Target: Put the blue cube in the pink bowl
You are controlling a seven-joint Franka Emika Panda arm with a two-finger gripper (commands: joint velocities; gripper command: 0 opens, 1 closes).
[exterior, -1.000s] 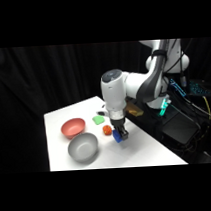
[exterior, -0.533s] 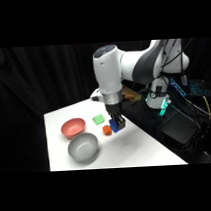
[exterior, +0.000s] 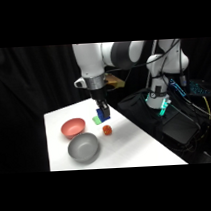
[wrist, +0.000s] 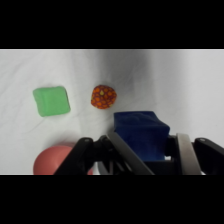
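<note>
Gripper (exterior: pixel 103 112) is hanging over the white table (exterior: pixel 140 146) with the blue cube (wrist: pixel 141 134) pinched between its fingers, lifted clear of the surface. From the wrist view the cube sits right in the middle of the jaws, one corner edge turned toward the camera so you see two faces at once, a bit skewed rather than square to the fingers. It's a cube, so no real long axis to speak of. From the side it hangs just in front of the green block (exterior: pixel 97 120), with the little red-orange object (exterior: pixel 108 130) on the table just below and to the right. Pink bowl (exterior: pixel 73 127) is off to the left of the gripper, near but not under it, and the grey bowl (exterior: pixel 83 147) sits just in front of the pink one, nearly touching.
</note>
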